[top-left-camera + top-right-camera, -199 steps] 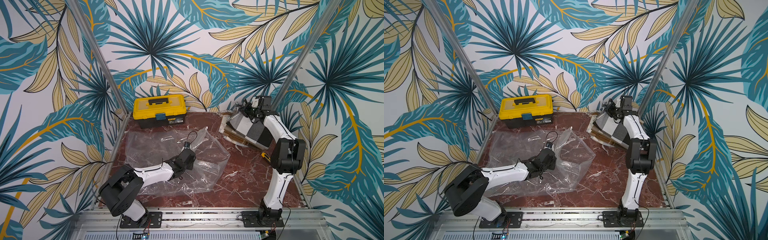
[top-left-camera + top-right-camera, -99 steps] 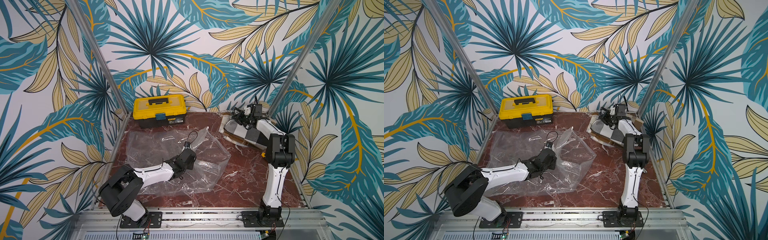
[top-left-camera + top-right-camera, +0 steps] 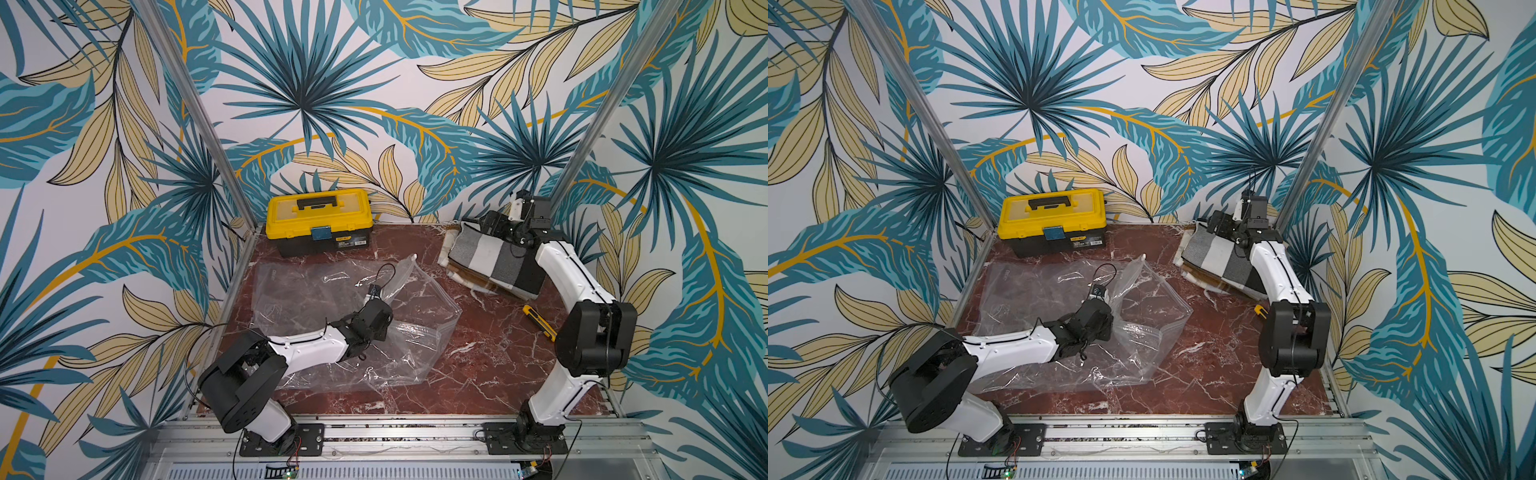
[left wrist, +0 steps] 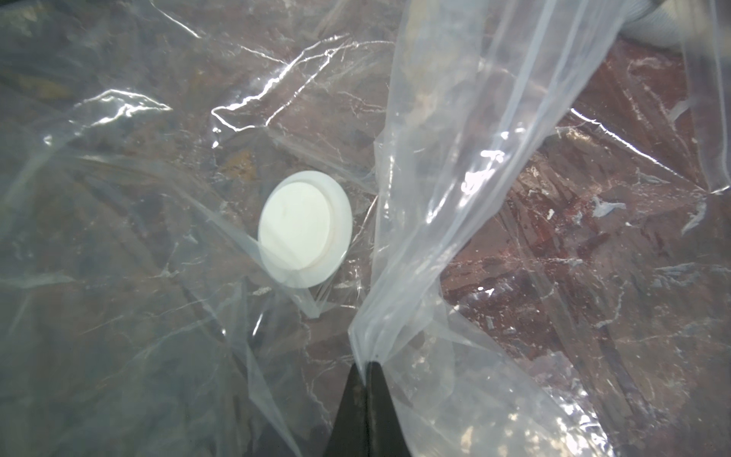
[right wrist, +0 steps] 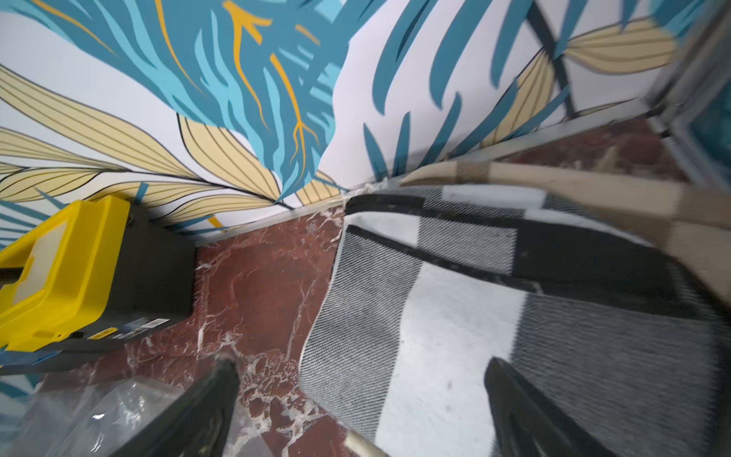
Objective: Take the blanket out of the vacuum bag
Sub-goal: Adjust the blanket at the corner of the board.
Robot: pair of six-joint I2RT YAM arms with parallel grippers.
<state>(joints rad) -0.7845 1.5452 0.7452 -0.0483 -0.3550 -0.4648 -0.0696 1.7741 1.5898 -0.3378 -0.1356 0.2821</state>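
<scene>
The vacuum bag (image 3: pixel 324 291) (image 3: pixel 1034 291) lies crumpled and clear in the middle of the table, its round white valve (image 4: pixel 304 233) facing up. My left gripper (image 4: pixel 366 356) is shut on a raised fold of the bag's film, and shows in a top view (image 3: pixel 376 316) over the bag. The blanket (image 3: pixel 494 262) (image 3: pixel 1217 257) (image 5: pixel 455 316) is folded, checked black, white and grey, and lies outside the bag at the back right. My right gripper (image 5: pixel 360 361) (image 3: pixel 494 222) hangs open just above the blanket's edge, holding nothing.
A yellow and black toolbox (image 3: pixel 318 220) (image 5: pixel 79 269) stands against the back wall. A yellow utility knife (image 3: pixel 538 320) lies by the right arm. Beige fabric (image 5: pixel 553 186) sticks out under the blanket. Walls and corner posts close in around the blanket.
My right gripper has opened and let go of the blanket, which now lies flat at the back right. The left gripper has stayed shut on the bag.
</scene>
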